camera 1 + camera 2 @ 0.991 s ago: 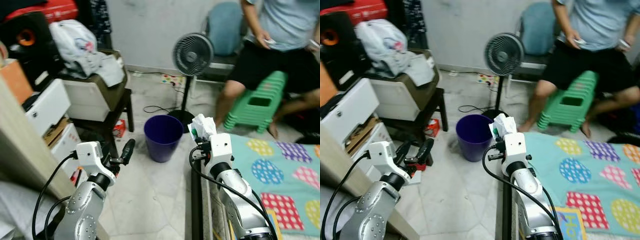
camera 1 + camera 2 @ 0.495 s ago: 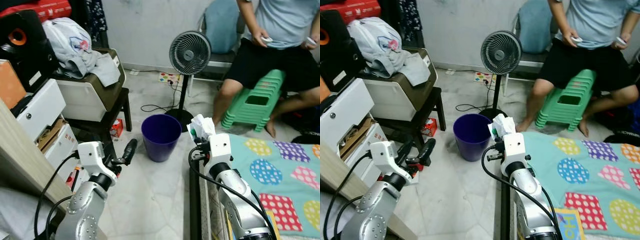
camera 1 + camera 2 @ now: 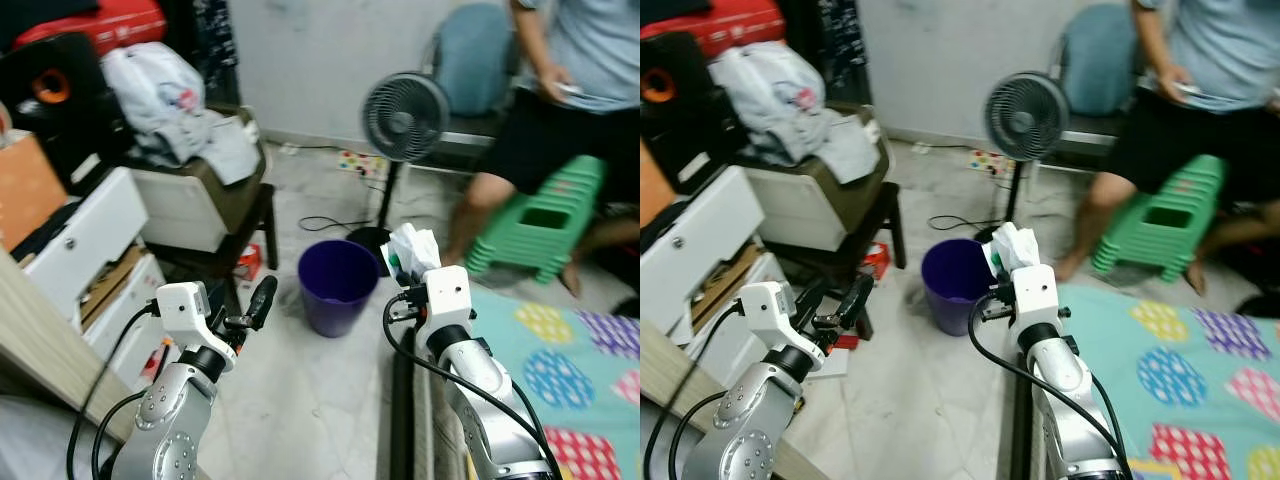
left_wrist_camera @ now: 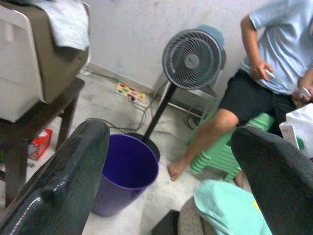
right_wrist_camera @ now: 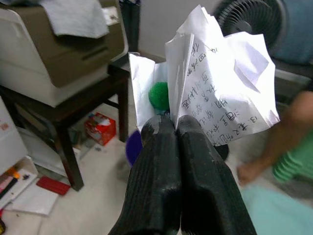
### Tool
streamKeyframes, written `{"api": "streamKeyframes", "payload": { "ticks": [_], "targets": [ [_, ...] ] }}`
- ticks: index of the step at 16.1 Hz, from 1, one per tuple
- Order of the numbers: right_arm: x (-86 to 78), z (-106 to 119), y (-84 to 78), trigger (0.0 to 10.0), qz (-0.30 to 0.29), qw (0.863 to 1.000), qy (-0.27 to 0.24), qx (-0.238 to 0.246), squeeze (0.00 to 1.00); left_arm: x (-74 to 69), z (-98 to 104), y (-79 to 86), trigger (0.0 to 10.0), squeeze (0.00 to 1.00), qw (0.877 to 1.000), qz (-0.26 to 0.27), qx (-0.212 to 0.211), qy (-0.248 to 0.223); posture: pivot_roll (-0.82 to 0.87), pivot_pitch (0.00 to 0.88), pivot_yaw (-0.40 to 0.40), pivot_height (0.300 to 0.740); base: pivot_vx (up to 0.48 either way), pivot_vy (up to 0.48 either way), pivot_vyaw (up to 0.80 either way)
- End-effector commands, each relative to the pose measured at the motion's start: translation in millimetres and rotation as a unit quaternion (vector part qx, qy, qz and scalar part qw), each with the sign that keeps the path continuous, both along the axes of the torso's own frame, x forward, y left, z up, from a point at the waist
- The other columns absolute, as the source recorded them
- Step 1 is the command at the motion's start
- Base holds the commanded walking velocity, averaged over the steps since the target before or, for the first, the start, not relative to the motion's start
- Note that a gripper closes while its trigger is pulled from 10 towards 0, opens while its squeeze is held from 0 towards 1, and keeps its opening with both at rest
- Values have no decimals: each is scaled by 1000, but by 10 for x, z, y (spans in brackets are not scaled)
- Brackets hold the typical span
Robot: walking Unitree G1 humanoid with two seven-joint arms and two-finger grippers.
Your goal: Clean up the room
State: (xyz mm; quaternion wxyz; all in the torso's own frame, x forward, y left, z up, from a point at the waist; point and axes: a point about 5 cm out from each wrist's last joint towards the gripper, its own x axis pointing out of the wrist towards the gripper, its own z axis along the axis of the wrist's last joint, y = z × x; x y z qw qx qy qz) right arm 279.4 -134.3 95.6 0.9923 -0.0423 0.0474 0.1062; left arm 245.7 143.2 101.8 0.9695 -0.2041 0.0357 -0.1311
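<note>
— crumpled paper (image 5: 215, 88), that's what it's got. right gripper (image 5: 175, 128) has its jaws pinched tight on the wad, with something green tucked in the folds.

— where's it going?

— my guess, the purple bin (image 3: 338, 286) on the floor. it sits just ahead of the paper and lower, a little to the robot's left, in front of the fan (image 3: 405, 117).

— and the other arm?

— left gripper (image 3: 253, 305) is out in front, jaws spread wide, holding nothing. the right one is nearer the bin; it needs to reach forward and left before letting go.
</note>
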Motion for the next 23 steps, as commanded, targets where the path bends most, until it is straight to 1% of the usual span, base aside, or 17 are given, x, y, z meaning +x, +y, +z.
{"api": "streamKeyframes", "payload": {
  "ticks": [1,3,10,11,12,13,14,16,18,20,23],
  "targets": [
    [-6,32,-49,10000,-5,1000,-8,-8,0,-1,18,2,10000,0,1000,-2,1,-4,-50,0,-16,740,311,0,0],
    [1,32,-87,10000,-7,1000,-9,-13,0,10,19,-18,10000,0,1000,-4,-1,-5,-56,0,-20,740,313,0,0],
    [11,31,-118,10000,-1,1000,-7,-23,0,36,18,-75,10000,0,1000,-9,-7,-8,-67,0,-32,740,308,0,0],
    [24,3,-112,10000,5,1000,1,-26,0,43,14,-92,10000,0,1000,-12,-8,-10,-68,0,-33,740,326,0,0],
    [66,-47,-71,10000,9,1000,21,-19,0,57,5,-95,10000,0,1000,-13,-8,-9,-70,0,-33,740,330,0,0],
    [132,-126,-10,10000,13,999,45,-21,0,92,-28,-94,10000,0,1000,-14,-5,-6,-72,0,-32,740,334,0,0],
    [240,-215,79,10000,19,997,63,-36,0,173,-101,-87,10000,0,1000,-13,0,1,-67,0,-36,740,330,0,0],
    [359,-251,188,10000,27,996,69,-46,0,313,-182,-67,10000,0,1000,-12,14,11,-56,0,-40,740,300,0,0],
    [400,-295,227,10000,34,995,78,-56,0,400,-260,1,10000,0,999,-7,27,21,-60,0,-38,740,283,0,0],
    [408,-455,205,10000,34,989,112,-88,0,452,-378,60,10000,0,999,-1,35,38,-65,0,-35,740,291,0,0],
    [401,-557,201,10000,39,987,124,-95,0,459,-525,59,10000,0,997,-10,47,54,-66,0,-34,740,292,0,0]
  ]
}}
